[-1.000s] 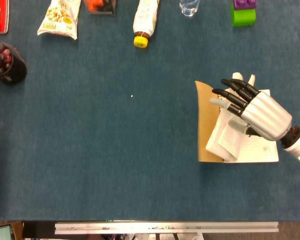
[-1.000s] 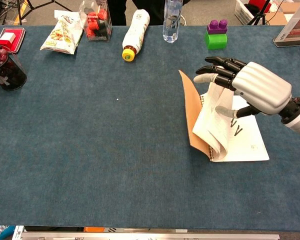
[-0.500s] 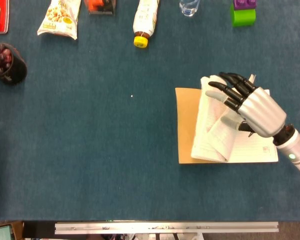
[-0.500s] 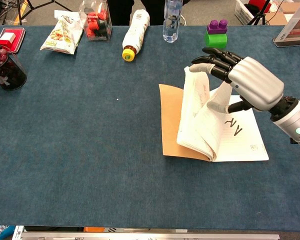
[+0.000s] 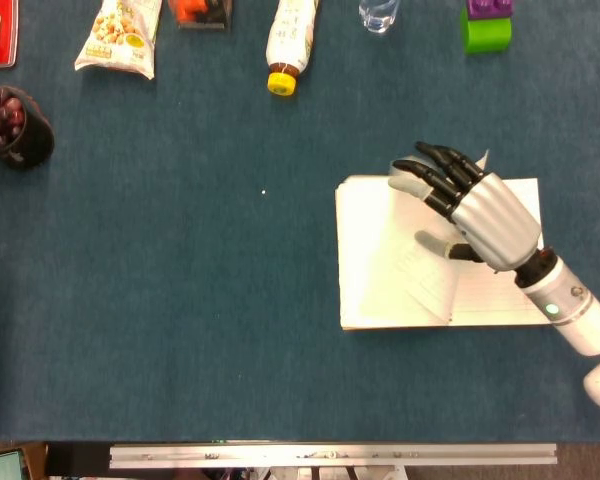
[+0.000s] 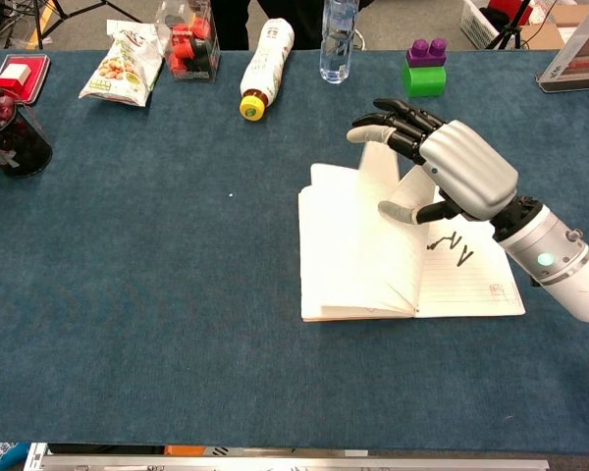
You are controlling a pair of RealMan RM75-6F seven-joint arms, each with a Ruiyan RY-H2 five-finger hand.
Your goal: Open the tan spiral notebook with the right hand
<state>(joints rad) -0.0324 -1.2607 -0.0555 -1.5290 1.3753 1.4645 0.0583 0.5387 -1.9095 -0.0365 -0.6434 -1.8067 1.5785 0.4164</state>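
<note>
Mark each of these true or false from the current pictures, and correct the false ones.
1. The notebook lies open, white pages facing up. True.
2. The right hand is above the notebook's far part, with one page raised near its fingers. True.
3. The bottle with the yellow cap stands upright. False: it lies on its side at the table's far edge.
4. The purple and green block sits on the notebook. False: it stands apart on the table, beyond the notebook.
5. The page under the hand's wrist bears dark handwritten marks. True.
6. The left hand presses the notebook. False: neither view shows it.
</note>
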